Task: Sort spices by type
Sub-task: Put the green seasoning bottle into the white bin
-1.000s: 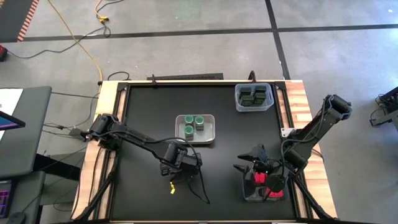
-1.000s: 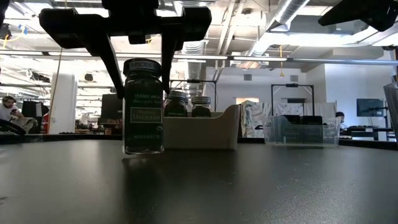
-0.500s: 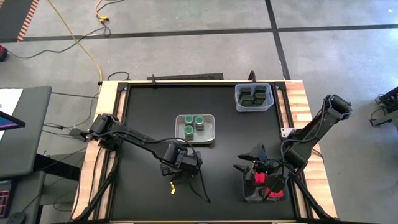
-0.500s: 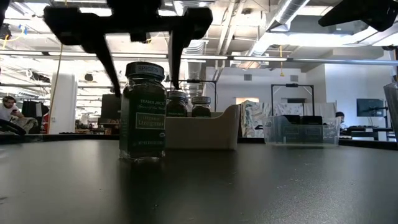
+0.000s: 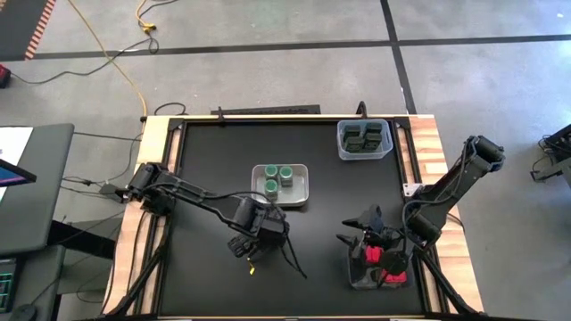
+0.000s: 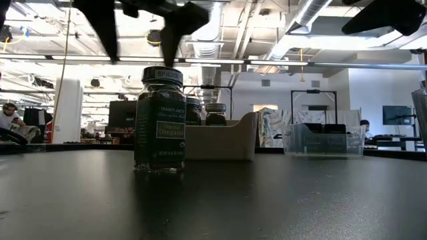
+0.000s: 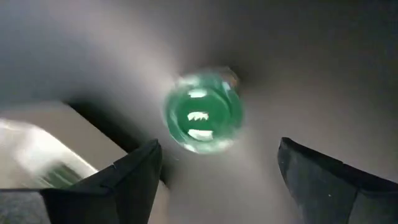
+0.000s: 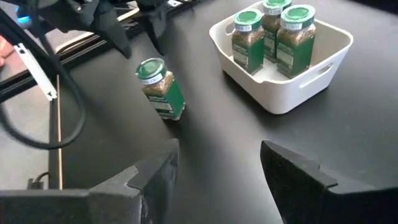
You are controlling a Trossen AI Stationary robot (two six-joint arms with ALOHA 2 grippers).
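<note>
On the near part of the black desk [image 5: 205, 160], left of its middle, a lone green-lidded spice jar [image 6: 159, 120] stands upright on the bare surface, its label facing the low camera. The left gripper [image 5: 252, 234] hangs just above it, jaws spread wider than the lid and clear of the glass, so nothing is held; from the left wrist view the round green lid shows between the two dark fingers [image 7: 323, 180] without touching either. Toward the near right corner a dark bin [image 5: 379, 267] holds red boxes [image 5: 381, 259], and the right gripper [image 5: 373, 234] sits over that bin's far edge; its jaws are parted with nothing between them, its fingers framing open desk in the right wrist view. Farther back, about the middle of the desk, a pale tray [image 5: 303, 188] carries three more green-lidded jars [image 8: 273, 34], all upright and close together; the lone jar stands apart from this tray, nearer the front edge and slightly to the left. At the far right corner a clear plastic tub [image 5: 364, 154] holds dark squarish tins [image 5: 363, 137] packed side by side.
</note>
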